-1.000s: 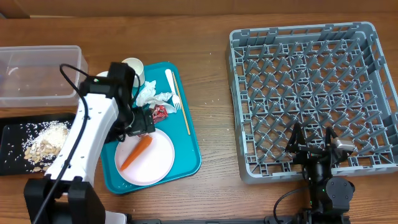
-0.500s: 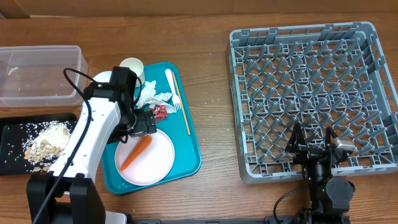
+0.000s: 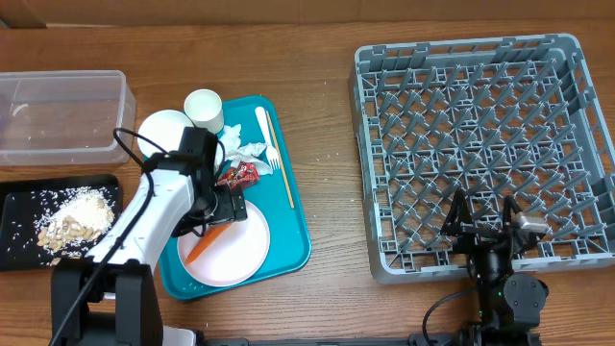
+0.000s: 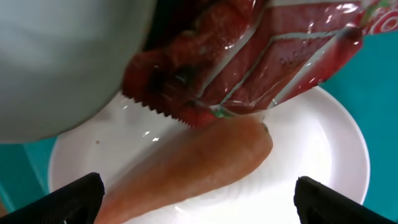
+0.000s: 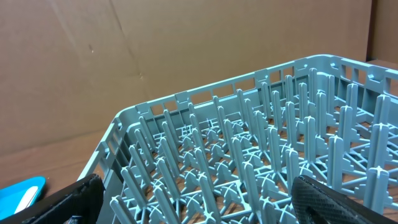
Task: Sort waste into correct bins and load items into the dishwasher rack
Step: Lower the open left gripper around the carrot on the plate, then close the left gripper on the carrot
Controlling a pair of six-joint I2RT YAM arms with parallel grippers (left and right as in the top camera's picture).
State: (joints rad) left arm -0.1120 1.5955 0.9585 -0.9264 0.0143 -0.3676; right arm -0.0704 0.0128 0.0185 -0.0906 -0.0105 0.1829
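Wood tabletop from overhead: the left gripper (image 3: 229,196) hung over the teal serving tray (image 3: 300,240), right where the red wrapper (image 3: 236,174) met the carrot (image 3: 209,238) on the plate (image 3: 245,252). The right gripper (image 3: 483,223) sat far right of that tray, at the dishwasher rack (image 3: 471,106) edge.

Left wrist cam: fingers spread wide, nothing held, wrapper edge over the carrot tip.

Right wrist cam: fingers wide too, empty, just rack pegs.

Looked like the waste-sorting step, wrapper next imo. It'd need a clean pinch that misses the carrot, then a haul to the clear tub (image 3: 120,96) left of the tray.

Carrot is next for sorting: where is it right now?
Overhead, the carrot lies on the plate in the teal tray, near the red wrapper.
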